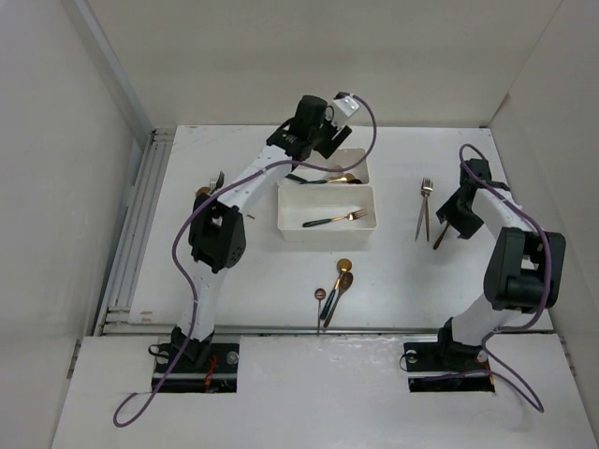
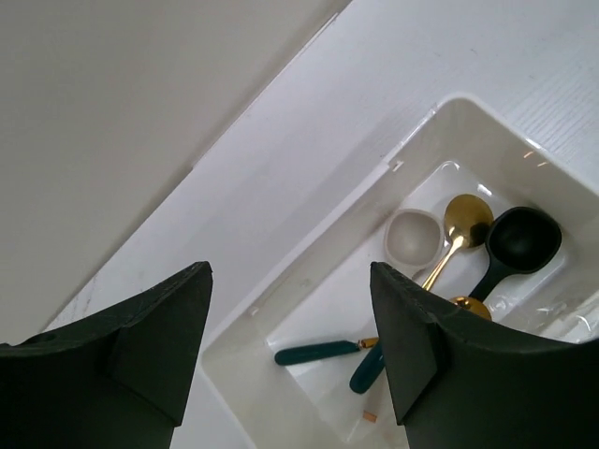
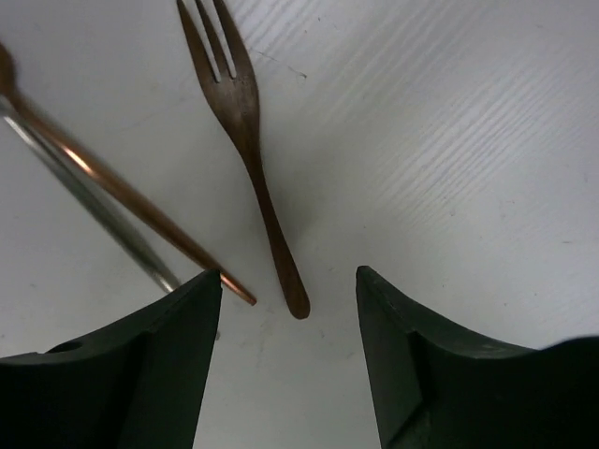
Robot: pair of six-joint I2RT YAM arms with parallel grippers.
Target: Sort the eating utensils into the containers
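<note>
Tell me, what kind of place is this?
Probably a robot testing booth: plain white walls box in a table, a left arm and right arm are bolted at its edge, and forks and spoons lie near white bins.

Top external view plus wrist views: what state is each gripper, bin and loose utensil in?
left gripper: open, empty, over the far bin.
right gripper: open, empty, over the copper fork handle end.
far bin: holds several spoons.
near bin: holds one fork.
copper fork: flat on table, unsorted.
gold spoon: on table before the bins, unsorted.
</note>
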